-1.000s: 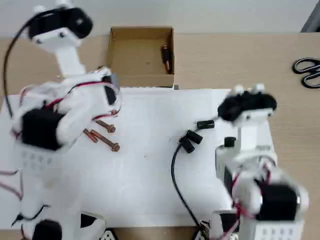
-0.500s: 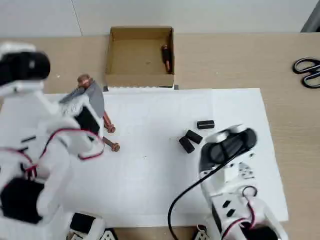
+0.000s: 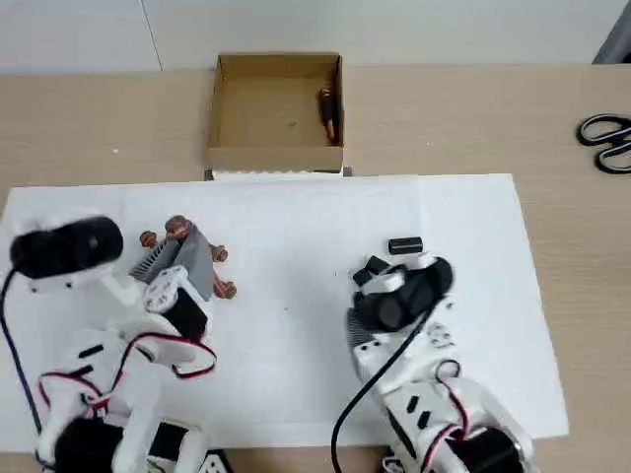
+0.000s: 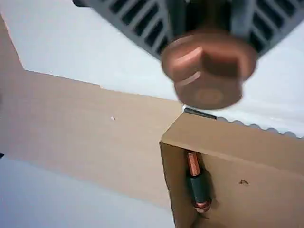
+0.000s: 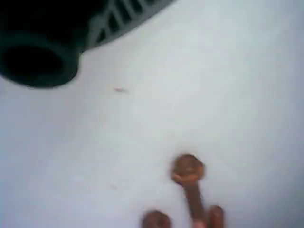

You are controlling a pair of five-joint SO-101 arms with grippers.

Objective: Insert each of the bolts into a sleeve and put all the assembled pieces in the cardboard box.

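- A copper bolt (image 4: 207, 71) is clamped in the left gripper (image 3: 176, 241), over the left part of the white paper (image 3: 296, 345). Its head is turned to the wrist camera and its shank is hidden.
- A black sleeve (image 5: 35, 59) is held by the right gripper (image 3: 376, 274), right of the paper's middle, with its open bore seen end-on.
- The bolt lies left of the sleeve, well apart from it, and the two axes are judged not yet lined up.
- One assembled piece (image 3: 327, 113) is seen inside the cardboard box (image 3: 225, 156) at the far side.
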